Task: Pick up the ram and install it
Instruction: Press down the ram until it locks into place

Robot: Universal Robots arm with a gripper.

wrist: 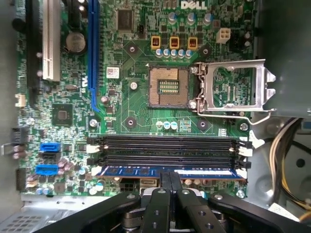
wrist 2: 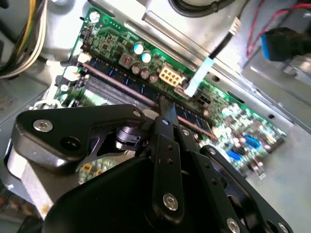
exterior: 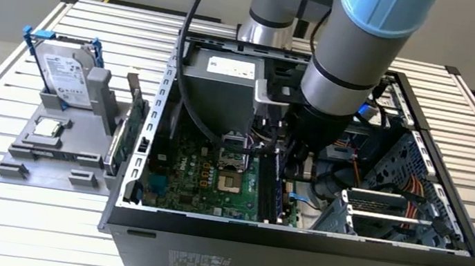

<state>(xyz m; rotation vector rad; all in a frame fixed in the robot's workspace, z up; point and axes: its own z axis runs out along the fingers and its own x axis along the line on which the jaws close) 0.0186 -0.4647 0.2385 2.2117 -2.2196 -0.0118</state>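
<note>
The ram (wrist: 131, 171) is a thin blue stick lying along the outermost memory slot of the motherboard (wrist: 121, 104), beside the empty black slots (wrist: 165, 148). In the second wrist view the ram (wrist 2: 127, 86) runs slantwise across the green board. My gripper (wrist: 170, 178) sits over the middle of the stick, its two black fingers (wrist: 165, 180) drawn together on the stick's edge. The same gripper (wrist 2: 165, 108) meets the stick from above in the second wrist view. In the exterior view the arm (exterior: 338, 84) reaches down into the open computer case (exterior: 297, 242).
The processor socket (wrist: 167, 86) stands open with its metal plate (wrist: 233, 87) swung aside. On the exterior view's left, a grey holder (exterior: 54, 149) carries a silver hard drive (exterior: 66, 77), and a green card (exterior: 131, 132) stands beside it. Cables (wrist 2: 19, 39) and drive bays (exterior: 394, 211) crowd the case.
</note>
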